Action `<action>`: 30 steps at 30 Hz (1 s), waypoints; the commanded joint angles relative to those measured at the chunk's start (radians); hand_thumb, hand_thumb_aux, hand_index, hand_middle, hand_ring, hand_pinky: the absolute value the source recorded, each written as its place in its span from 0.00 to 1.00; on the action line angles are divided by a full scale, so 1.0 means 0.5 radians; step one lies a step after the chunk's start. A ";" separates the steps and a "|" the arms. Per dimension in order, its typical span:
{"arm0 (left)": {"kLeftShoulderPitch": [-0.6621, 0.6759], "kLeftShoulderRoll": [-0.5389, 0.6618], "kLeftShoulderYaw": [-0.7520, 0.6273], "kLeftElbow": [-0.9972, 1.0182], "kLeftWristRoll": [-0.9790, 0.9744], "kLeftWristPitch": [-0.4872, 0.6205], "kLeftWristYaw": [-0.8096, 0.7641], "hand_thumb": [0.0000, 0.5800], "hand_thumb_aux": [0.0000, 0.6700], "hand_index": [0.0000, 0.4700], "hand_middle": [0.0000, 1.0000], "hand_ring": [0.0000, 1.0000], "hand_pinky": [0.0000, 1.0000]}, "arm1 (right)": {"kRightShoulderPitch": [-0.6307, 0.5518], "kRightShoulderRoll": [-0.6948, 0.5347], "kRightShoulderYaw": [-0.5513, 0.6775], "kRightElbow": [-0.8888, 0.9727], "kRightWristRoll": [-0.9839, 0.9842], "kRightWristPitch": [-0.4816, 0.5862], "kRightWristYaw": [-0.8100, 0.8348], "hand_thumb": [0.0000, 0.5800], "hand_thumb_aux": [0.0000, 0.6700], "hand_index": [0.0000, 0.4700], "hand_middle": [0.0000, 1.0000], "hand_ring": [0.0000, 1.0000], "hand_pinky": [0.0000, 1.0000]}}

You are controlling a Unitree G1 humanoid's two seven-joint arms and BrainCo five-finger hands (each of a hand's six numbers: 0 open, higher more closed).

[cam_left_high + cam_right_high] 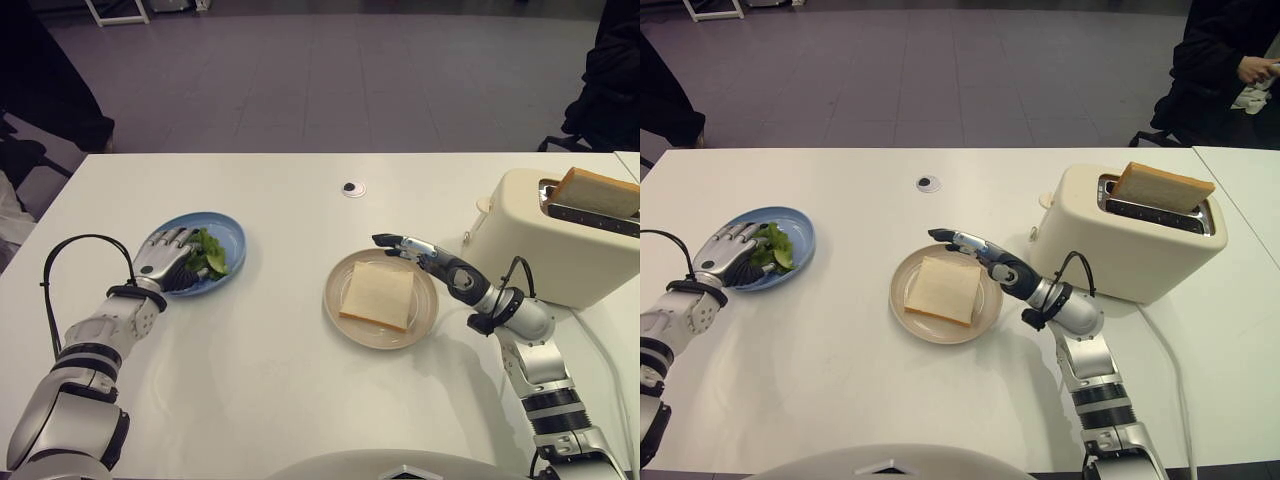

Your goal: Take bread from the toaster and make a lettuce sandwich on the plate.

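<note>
Square slice of white bread [378,294] lies flat mid round beige plate [332,298], front-centre of the white table [270,390]. That's the sandwich base, I'd say, parked where both arms can get at it. Second slice, browner crust [598,192], stands tilted up out of the slot of the cream box-shaped toaster [540,255] at approx 2–3 o'clock from the plate. It sits high and proud of the slot, so easy to pinch by its top edge, and prob the lid of the sandwich. Green lettuce leaves [213,258] are heaped in a shallow pale-blue dish [232,232] out at 9 o'clock, well apart from the plate, on the left arm's side of the table. Right hand [432,258] hangs just over the plate's 1 o'clock rim, stretched out long and flat, digits pressed together and pointing to approx 10 o'clock. It carries nothing and is clear of the bread. Its forearm runs back toward 4 o'clock, between plate and toaster. Left hand [168,258] rests in the blue dish from its 8 o'clock side, palm down, right against the leaves. Whether it has a hold on them, can't tell. Small black-and-white disc [349,188] sits on the table at the plate's 12 o'clock, not in play. Step in hand, my read: lettuce pickup, then over to the base slice.
</note>
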 commanded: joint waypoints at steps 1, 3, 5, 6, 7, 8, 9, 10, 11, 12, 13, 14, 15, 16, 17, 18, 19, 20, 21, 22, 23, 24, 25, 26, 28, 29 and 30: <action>0.040 -0.027 -0.092 0.127 -0.002 -0.028 -0.072 1.00 1.00 1.00 0.00 0.00 0.00 | 0.004 0.004 -0.022 -0.006 0.019 0.009 0.010 0.00 0.00 0.00 0.00 0.00 0.00; 0.037 -0.020 -0.103 0.143 -0.029 -0.054 -0.060 1.00 1.00 1.00 0.00 0.00 0.00 | 0.003 0.006 -0.022 -0.006 0.019 0.008 0.010 0.00 0.00 0.00 0.00 0.00 0.00; 0.037 -0.009 -0.099 0.124 -0.060 -0.084 -0.051 1.00 1.00 1.00 0.00 0.00 0.00 | 0.002 0.007 -0.026 -0.007 0.019 0.008 0.009 0.00 0.00 0.00 0.00 0.00 0.00; 0.045 0.001 -0.090 0.091 -0.083 -0.101 -0.054 1.00 1.00 1.00 0.00 0.00 0.00 | 0.002 0.008 -0.026 -0.006 0.018 0.008 0.009 0.00 0.00 0.00 0.00 0.00 0.00; 0.053 0.009 -0.080 0.060 -0.105 -0.112 -0.049 1.00 1.00 1.00 0.00 0.00 0.00 | 0.000 0.009 -0.028 -0.001 0.017 0.006 0.009 0.00 0.00 0.00 0.00 0.00 0.00; 0.065 0.020 -0.070 0.025 -0.125 -0.119 -0.041 1.00 1.00 1.00 0.00 0.00 0.00 | -0.001 0.011 -0.029 0.002 0.016 0.004 0.008 0.00 0.00 0.00 0.00 0.00 0.00; 0.078 0.035 -0.057 -0.012 -0.140 -0.118 -0.025 1.00 1.00 1.00 0.00 0.00 0.00 | -0.003 0.013 -0.029 0.007 0.014 0.002 0.008 0.00 0.00 0.00 0.00 0.00 0.00; 0.101 0.060 -0.032 -0.073 -0.158 -0.111 -0.007 1.00 1.00 1.00 0.00 0.00 0.00 | -0.005 0.015 -0.031 0.010 0.012 0.000 0.006 0.00 0.00 0.00 0.00 0.00 0.00; 0.130 0.093 0.002 -0.148 -0.179 -0.096 0.011 1.00 1.00 1.00 0.00 0.00 0.00 | -0.006 0.016 -0.035 0.011 0.013 -0.002 0.005 0.00 0.00 0.00 0.00 0.00 0.00; 0.169 0.138 0.044 -0.244 -0.194 -0.070 0.025 1.00 1.00 1.00 0.00 0.00 0.00 | -0.010 0.020 -0.041 0.013 0.016 -0.006 0.002 0.00 0.00 0.00 0.00 0.00 0.00; 0.227 0.200 0.115 -0.400 -0.214 -0.030 0.035 1.00 1.00 1.00 0.00 0.00 0.00 | -0.015 0.024 -0.056 0.012 0.028 -0.009 -0.005 0.00 0.00 0.00 0.00 0.00 0.00; 0.292 0.255 0.195 -0.573 -0.236 0.011 0.032 1.00 1.00 1.00 0.00 0.00 0.00 | -0.022 0.030 -0.076 0.009 0.043 -0.014 -0.013 0.00 0.00 0.00 0.00 0.00 0.00; 0.367 0.295 0.295 -0.798 -0.259 0.064 0.012 1.00 1.00 1.00 0.00 0.00 0.00 | -0.027 0.037 -0.108 0.005 0.068 -0.024 -0.026 0.00 0.00 0.00 0.00 0.00 0.00; 0.435 0.302 0.388 -1.038 -0.294 0.103 -0.023 1.00 1.00 1.00 0.00 0.00 0.00 | -0.028 0.045 -0.150 -0.002 0.111 -0.031 -0.039 0.00 0.00 0.00 0.00 0.00 0.00; 0.492 0.287 0.450 -1.263 -0.316 0.137 -0.066 1.00 1.00 1.00 0.00 0.00 0.00 | -0.028 0.053 -0.192 -0.004 0.152 -0.037 -0.052 0.00 0.00 0.00 0.00 0.00 0.00; 0.530 0.247 0.473 -1.490 -0.311 0.182 -0.123 1.00 1.00 1.00 0.00 0.00 0.00 | -0.030 0.055 -0.241 0.003 0.187 -0.049 -0.071 0.00 0.00 0.00 0.00 0.00 0.00; 0.555 0.192 0.471 -1.679 -0.299 0.223 -0.181 1.00 1.00 1.00 0.00 0.00 0.00 | -0.034 0.057 -0.286 0.017 0.220 -0.055 -0.084 0.00 0.00 0.00 0.00 0.00 0.00; 0.560 0.114 0.436 -1.834 -0.289 0.254 -0.242 1.00 1.00 1.00 0.00 0.00 0.00 | -0.036 0.054 -0.325 0.032 0.246 -0.061 -0.092 0.00 0.00 0.00 0.00 0.00 0.00; 0.562 0.043 0.399 -1.944 -0.281 0.280 -0.295 1.00 1.00 1.00 0.00 0.00 0.00 | -0.042 0.056 -0.350 0.048 0.263 -0.064 -0.094 0.00 0.00 0.00 0.00 0.00 0.00; 0.553 -0.034 0.348 -2.021 -0.259 0.302 -0.346 1.00 1.00 1.00 0.00 0.00 0.00 | -0.046 0.058 -0.370 0.060 0.278 -0.066 -0.093 0.00 0.00 0.00 0.00 0.00 0.00; 0.526 -0.125 0.276 -2.066 -0.229 0.315 -0.393 1.00 1.00 1.00 0.00 0.00 0.00 | -0.057 0.063 -0.384 0.080 0.289 -0.070 -0.089 0.00 0.00 0.00 0.00 0.00 0.00; 0.499 -0.208 0.211 -2.090 -0.188 0.326 -0.433 1.00 1.00 1.00 0.00 0.00 0.00 | -0.069 0.069 -0.396 0.097 0.296 -0.074 -0.084 0.00 0.00 0.00 0.00 0.00 0.00; 0.450 -0.317 0.118 -2.082 -0.144 0.328 -0.471 1.00 1.00 1.00 0.00 0.00 0.00 | -0.085 0.074 -0.409 0.116 0.300 -0.079 -0.083 0.00 0.00 0.00 0.00 0.00 0.00; 0.394 -0.431 0.020 -2.051 -0.093 0.325 -0.498 1.00 1.00 1.00 0.00 0.00 0.00 | -0.098 0.079 -0.418 0.132 0.304 -0.083 -0.081 0.00 0.00 0.00 0.00 0.00 0.00; 0.295 -0.630 -0.152 -1.962 0.009 0.325 -0.533 1.00 1.00 1.00 0.00 0.00 0.00 | -0.116 0.089 -0.423 0.153 0.303 -0.092 -0.076 0.00 0.00 0.00 0.00 0.00 0.00; 0.265 -0.699 -0.210 -1.918 0.045 0.323 -0.539 1.00 1.00 1.00 0.00 0.00 0.00 | -0.122 0.095 -0.421 0.162 0.301 -0.096 -0.073 0.00 0.00 0.00 0.00 0.00 0.00; 0.243 -0.755 -0.258 -1.871 0.075 0.321 -0.542 1.00 1.00 1.00 0.00 0.00 0.00 | -0.128 0.099 -0.419 0.170 0.296 -0.101 -0.069 0.00 0.00 0.00 0.00 0.00 0.00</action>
